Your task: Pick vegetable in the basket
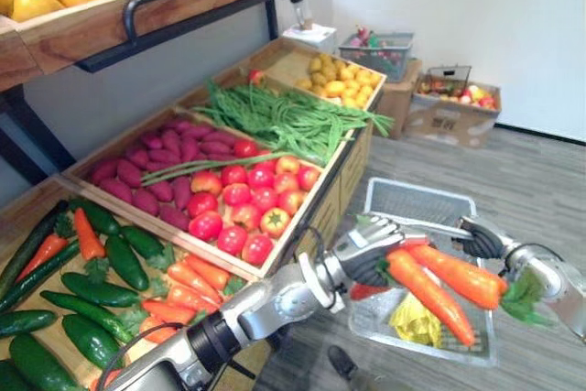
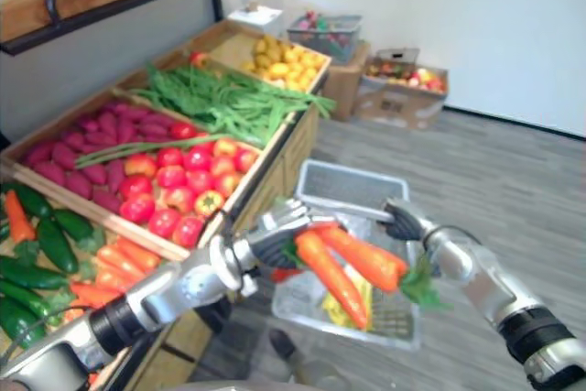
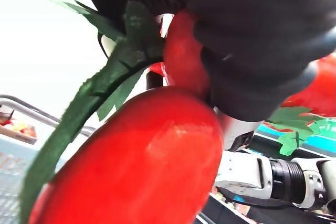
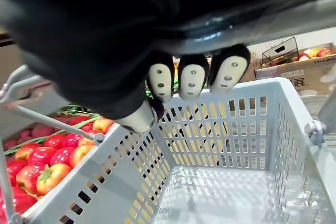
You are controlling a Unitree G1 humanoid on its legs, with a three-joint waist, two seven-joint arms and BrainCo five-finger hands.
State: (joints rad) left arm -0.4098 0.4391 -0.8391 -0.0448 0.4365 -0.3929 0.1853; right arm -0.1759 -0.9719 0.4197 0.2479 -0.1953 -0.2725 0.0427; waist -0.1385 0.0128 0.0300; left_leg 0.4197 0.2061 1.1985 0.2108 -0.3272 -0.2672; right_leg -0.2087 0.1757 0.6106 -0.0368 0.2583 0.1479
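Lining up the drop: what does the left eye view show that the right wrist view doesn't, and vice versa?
Left eye view: the left hand holding three carrots over the basket, with a yellow item inside. Right wrist view: the right hand close up, fingertips curled under the handle. Both: the basket, the right hand on its handle, the tomatoes.

Three orange-red carrots (image 1: 458,276) with green leafy tops, in the silver, dark-tipped left robot hand (image 1: 366,249), over a pale grey basket (image 1: 412,200) with slotted walls. At ten o'clock of it, red tomatoes (image 1: 247,203), some tinged yellow; beyond them purple-red sweet potatoes (image 1: 151,176) and green beans (image 1: 284,116). Dark green cucumbers (image 1: 124,263) at nine o'clock. The floor (image 1: 513,180) is grey wood-grain
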